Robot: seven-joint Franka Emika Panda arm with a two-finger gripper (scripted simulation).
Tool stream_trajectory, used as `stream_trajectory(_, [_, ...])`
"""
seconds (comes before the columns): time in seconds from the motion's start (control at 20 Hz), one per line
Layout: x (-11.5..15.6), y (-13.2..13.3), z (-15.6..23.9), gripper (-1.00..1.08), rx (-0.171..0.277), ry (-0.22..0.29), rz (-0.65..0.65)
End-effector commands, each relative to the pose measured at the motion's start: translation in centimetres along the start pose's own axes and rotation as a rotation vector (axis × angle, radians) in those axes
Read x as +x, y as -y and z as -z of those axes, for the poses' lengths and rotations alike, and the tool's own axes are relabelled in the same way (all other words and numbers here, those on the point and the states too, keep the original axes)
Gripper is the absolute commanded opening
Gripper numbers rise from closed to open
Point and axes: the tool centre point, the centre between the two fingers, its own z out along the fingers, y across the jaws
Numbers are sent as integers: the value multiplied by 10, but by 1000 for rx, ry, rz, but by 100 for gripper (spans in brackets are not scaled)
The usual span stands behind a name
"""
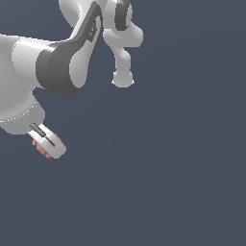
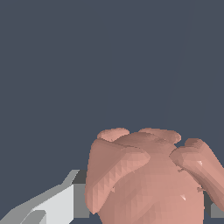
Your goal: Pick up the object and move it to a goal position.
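Clearly the gripper (image 1: 48,146) is clamped on the object (image 2: 148,179): the pink lump fills the space between the fingers (image 2: 57,203), with pink showing at both sides of the white fingertip in the exterior view. Beyond the gripper lies plain dark ground; no goal marker shows. Judging by this, carry it smoothly, holding grip pressure steady.

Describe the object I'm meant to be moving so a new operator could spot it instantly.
Follow the big white arm to the gripper at the exterior view's lower left. Between its fingers sits the object, a small lumpy blob. It is the only salmon-pink thing against grey and white.
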Motion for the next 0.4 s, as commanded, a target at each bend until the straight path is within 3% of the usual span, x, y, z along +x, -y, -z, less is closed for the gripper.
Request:
stream_trajectory(0.0, [3,-2,4,-100,0,0,1])
stream_trajectory(0.35, [5,-3,5,-100,0,0,1])
